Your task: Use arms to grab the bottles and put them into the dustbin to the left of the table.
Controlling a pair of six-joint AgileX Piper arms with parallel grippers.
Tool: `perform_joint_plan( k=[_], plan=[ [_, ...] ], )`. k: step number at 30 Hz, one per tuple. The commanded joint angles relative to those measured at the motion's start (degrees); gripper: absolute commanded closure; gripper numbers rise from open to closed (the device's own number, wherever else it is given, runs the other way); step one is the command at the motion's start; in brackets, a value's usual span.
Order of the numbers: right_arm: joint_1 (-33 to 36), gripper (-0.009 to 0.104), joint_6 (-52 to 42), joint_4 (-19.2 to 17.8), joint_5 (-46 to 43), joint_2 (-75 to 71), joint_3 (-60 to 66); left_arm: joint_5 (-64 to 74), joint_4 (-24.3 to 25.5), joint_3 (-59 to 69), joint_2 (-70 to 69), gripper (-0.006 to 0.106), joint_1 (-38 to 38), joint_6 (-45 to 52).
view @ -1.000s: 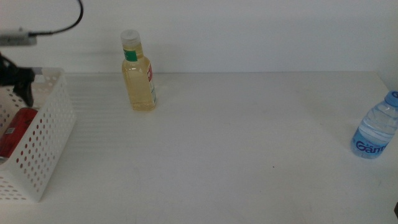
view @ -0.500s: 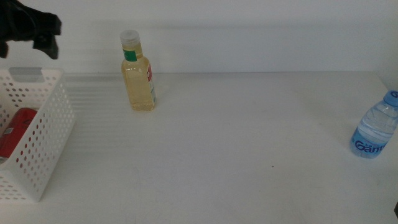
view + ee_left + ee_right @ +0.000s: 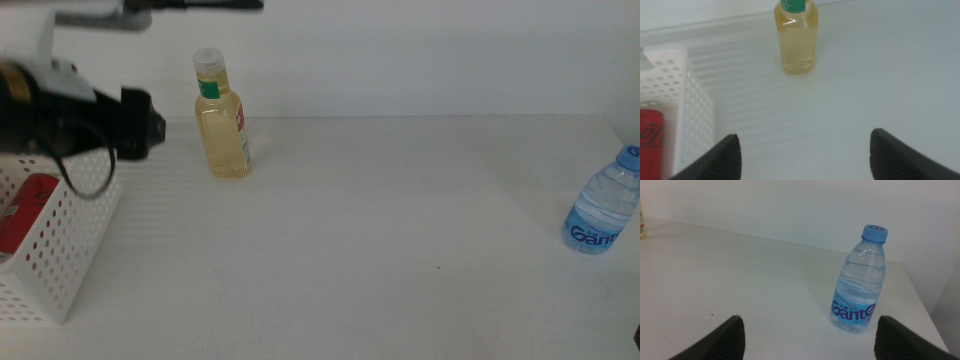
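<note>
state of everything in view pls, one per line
left gripper: open, empty, by the dustbin
right gripper: open, empty, facing the water bottle
yellow bottle: upright on the table, capped
water bottle: upright, capped
red can: lying in the dustbin

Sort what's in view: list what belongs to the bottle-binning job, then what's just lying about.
Job:
clear bottle of yellow liquid
blue-capped water bottle
slim red can, in the white perforated basket
open left gripper
open right gripper

Lying about:
nothing visible on the white tabletop
</note>
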Motion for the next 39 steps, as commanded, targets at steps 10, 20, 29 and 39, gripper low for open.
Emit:
perform_joint_plan(
  k=[10, 20, 29, 39],
  plan=[
    [-0.30, 0.027, -0.88, -0.45, -4.03, -1.58, -0.49, -32.54, -0.31, 21.20, -6.91, 0.021, -0.31, -6.22],
    [-0.30, 0.027, -0.88, -0.45, -4.03, -1.58, -0.49, -64.61, -0.34, 36.40, -4.71, 0.021, -0.19, -2.16],
    [-0.30, 0.027, -0.88, -0.45, -4.03, -1.58, -0.49, -77.12, -2.68, 36.66, 4.11, 0.017, -0.19, 1.75],
    [-0.30, 0.027, -0.88, -0.45, -4.03, -1.58, -0.49, -82.67, -7.90, 29.71, 17.16, 0.011, -0.19, 5.95]
  ],
)
